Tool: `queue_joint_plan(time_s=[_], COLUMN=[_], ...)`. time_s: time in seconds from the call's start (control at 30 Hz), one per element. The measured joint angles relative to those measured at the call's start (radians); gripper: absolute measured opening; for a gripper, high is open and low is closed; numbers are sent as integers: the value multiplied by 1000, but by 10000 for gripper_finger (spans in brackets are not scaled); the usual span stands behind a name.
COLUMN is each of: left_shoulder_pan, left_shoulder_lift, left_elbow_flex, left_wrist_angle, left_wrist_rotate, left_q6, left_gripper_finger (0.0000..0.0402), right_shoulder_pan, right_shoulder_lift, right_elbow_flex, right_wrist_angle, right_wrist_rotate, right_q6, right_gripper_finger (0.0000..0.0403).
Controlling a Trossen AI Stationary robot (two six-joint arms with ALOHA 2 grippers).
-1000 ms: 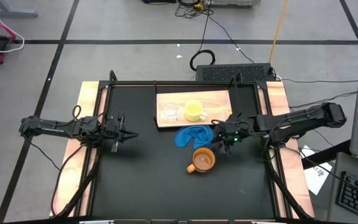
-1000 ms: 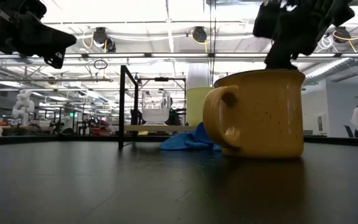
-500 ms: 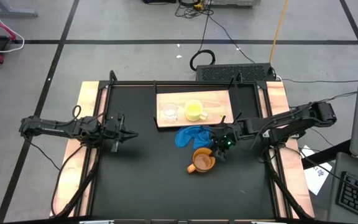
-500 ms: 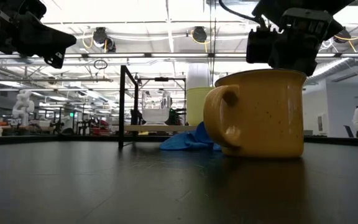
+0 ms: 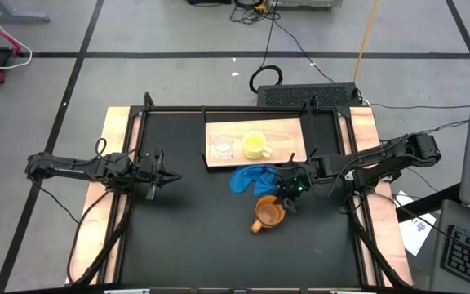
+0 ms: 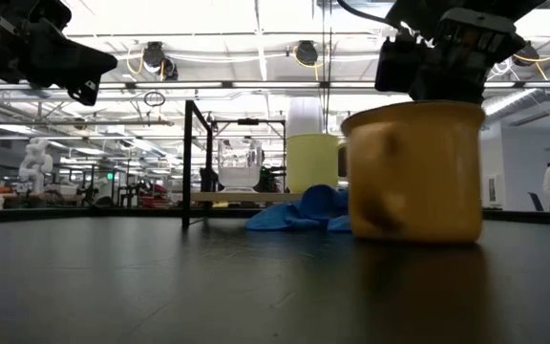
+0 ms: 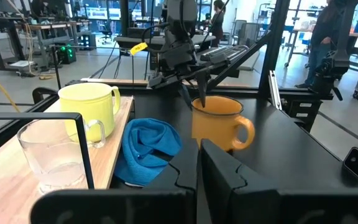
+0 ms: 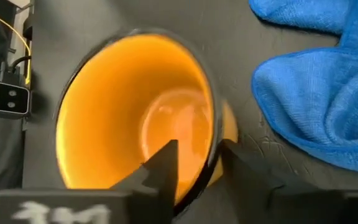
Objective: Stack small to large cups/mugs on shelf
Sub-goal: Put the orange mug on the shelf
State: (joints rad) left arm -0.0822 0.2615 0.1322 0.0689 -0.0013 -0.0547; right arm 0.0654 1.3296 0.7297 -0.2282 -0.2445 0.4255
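Note:
The orange-brown mug [image 5: 268, 214] stands upright on the black table, its handle [image 5: 256, 228] toward the near left. My right gripper [image 5: 287, 196] is at the mug's far-right rim, its fingers on either side of the wall. The yellow mug [image 5: 255, 145] and the clear cup [image 5: 222, 148] stand on their bases on the light-wood shelf [image 5: 288, 131]. My left gripper [image 5: 166, 175] hovers shut and empty at the table's left; it also shows in the low view [image 6: 82, 76]. My right gripper has one finger [image 8: 166, 165] inside the orange-brown mug and one finger [image 8: 244, 171] outside, astride the rim [image 8: 213, 146] on the side away from the handle. The fingers come from above, slanting down from the table's right. The mug stands upright with its base on the table.
A crumpled blue cloth [image 5: 251, 180] lies between the shelf and the orange-brown mug, close to my right gripper. A dark frame post [image 6: 188, 162] stands at the shelf's left end. Bare black table lies near and left of the mug.
My right gripper has gone down and toward the near left, onto the orange-brown mug's rim. The mug has then turned about on its base: its handle has swung from the table's left toward the near edge. The mug has also slid a little toward the near edge.

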Motion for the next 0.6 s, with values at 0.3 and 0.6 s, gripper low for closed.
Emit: queue_joint_plan(time_s=[0.3, 0.6], left_shoulder_pan=[0, 0], left_shoulder_lift=[0, 0], left_elbow_flex=[0, 0], left_wrist_angle=[-31, -47], left_wrist_rotate=[0, 1], left_q6=[-5, -22], left_gripper_finger=[21, 21], right_shoulder_pan=[0, 1], right_shoulder_lift=[0, -7], right_elbow_flex=[-1, 1], right_wrist_angle=[27, 35], right_wrist_rotate=[4, 28], right_q6=[-25, -67], right_gripper_finger=[11, 9])
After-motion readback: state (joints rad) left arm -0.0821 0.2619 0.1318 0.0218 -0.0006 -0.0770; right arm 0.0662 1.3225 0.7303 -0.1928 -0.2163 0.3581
